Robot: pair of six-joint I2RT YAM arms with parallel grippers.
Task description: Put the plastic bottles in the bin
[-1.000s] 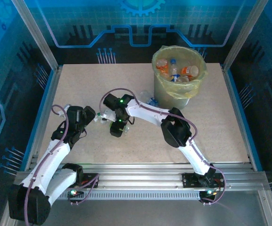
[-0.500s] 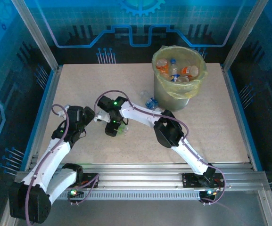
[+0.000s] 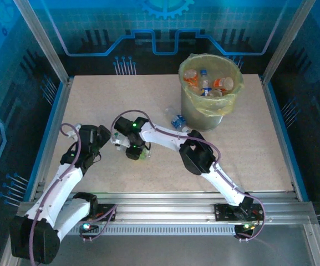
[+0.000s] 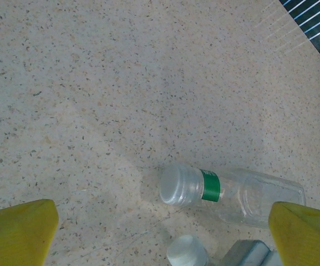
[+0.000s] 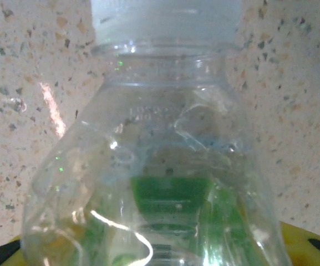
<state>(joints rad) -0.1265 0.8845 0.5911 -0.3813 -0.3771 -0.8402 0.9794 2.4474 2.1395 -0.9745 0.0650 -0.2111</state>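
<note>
The right wrist view looks straight onto a crushed clear plastic bottle (image 5: 160,183) with a green label and a pale cap, lying on the table. My right gripper (image 5: 160,257) is shut on it, and two yellow fingers show beside it. From above, this bottle (image 3: 143,154) lies at the right gripper (image 3: 135,151), left of the table's middle. My left gripper (image 4: 162,235) hangs open beside it, over a second clear bottle (image 4: 232,193) with a green neck band. A blue-labelled bottle (image 3: 177,121) lies against the bin (image 3: 209,105), which holds several bottles.
The bin stands at the back right of the speckled table (image 3: 248,149). A pale cap (image 4: 187,252) and a grey part (image 4: 248,255) sit at the bottom of the left wrist view. The two arms are close together at centre left.
The right gripper has moved left and nearer, towards the left arm, and has shut on the green-labelled bottle. The left arm has stayed still and open.
</note>
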